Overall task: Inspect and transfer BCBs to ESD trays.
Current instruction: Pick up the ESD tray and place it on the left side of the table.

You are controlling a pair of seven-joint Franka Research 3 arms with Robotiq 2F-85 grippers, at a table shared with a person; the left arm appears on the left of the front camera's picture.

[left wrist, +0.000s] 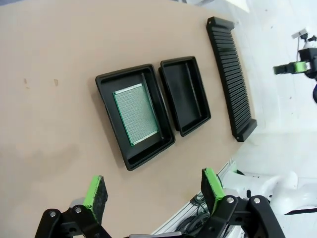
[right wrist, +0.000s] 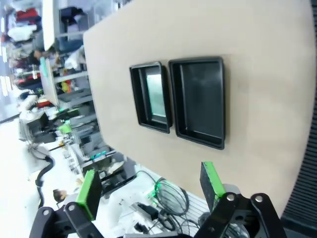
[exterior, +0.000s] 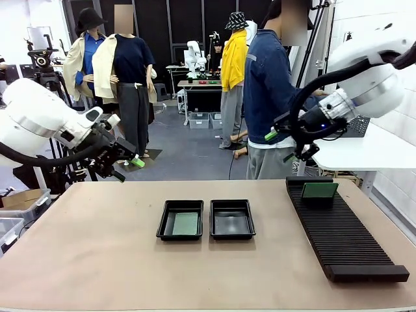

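Two black ESD trays lie side by side mid-table. The left tray [exterior: 162, 225] [left wrist: 106, 97] [right wrist: 137, 95] holds a green BCB [exterior: 185, 223] [left wrist: 135, 113] [right wrist: 156, 93] lying flat. The right tray [exterior: 232, 221] [left wrist: 184, 94] [right wrist: 200, 100] holds nothing. Another green BCB [exterior: 320, 190] stands upright at the far end of the black ribbed rack [exterior: 344, 237] [left wrist: 231, 77]. My left gripper [exterior: 129, 168] [left wrist: 153, 191] hangs open above the table's far left edge, holding nothing. My right gripper [exterior: 281, 145] [right wrist: 151, 186] is open too, raised beyond the rack's far end.
A person in a blue jacket [exterior: 266, 91] stands at the far side, just behind my right gripper. The rack [right wrist: 304, 191] runs along the table's right side. Bare tabletop [exterior: 97, 247] spreads left of and in front of the trays. A white side table [exterior: 364, 153] stands at right.
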